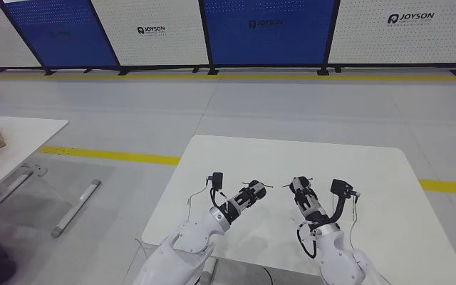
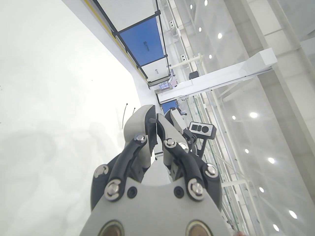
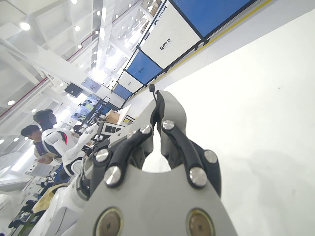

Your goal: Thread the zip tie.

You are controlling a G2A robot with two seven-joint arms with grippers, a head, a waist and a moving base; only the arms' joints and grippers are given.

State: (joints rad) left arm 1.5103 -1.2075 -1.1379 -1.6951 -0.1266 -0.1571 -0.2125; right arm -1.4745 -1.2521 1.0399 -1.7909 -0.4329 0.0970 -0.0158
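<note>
Surface: we are looking down on a white table (image 1: 370, 164) with rounded corners, and both arms are hanging low over its near half.
Zip tie: a thin black zip tie (image 3: 151, 88) is sitting in the right gripper (image 1: 298, 186), held up off the table. Its small square head is poking out just past the fingertips, and its strap is running down between the pads.
Right gripper: it is pinching tight on the zip tie, with the pads pressing together.
Black strip: a thin black strip (image 1: 267, 186) is sticking out sideways from the left gripper (image 2: 155, 115) and pointing toward the right one. The two dark ends are lying near each other but apart. We cannot tell whether this is a second tie or the same tie's other end.
Left gripper: it is clamping narrow, with a small dark bit caught between its pads.
Strand: a thin black strand (image 2: 124, 116) with a knobbed end is showing just beside the pale finger, against the table. We cannot tell whether it is lying there or being held.
Background: blue and white partition panels (image 1: 271, 32) are standing along the far side, a yellow floor line (image 1: 107, 153) is crossing the grey floor, and a second table (image 1: 28, 132) is standing off to the left.
</note>
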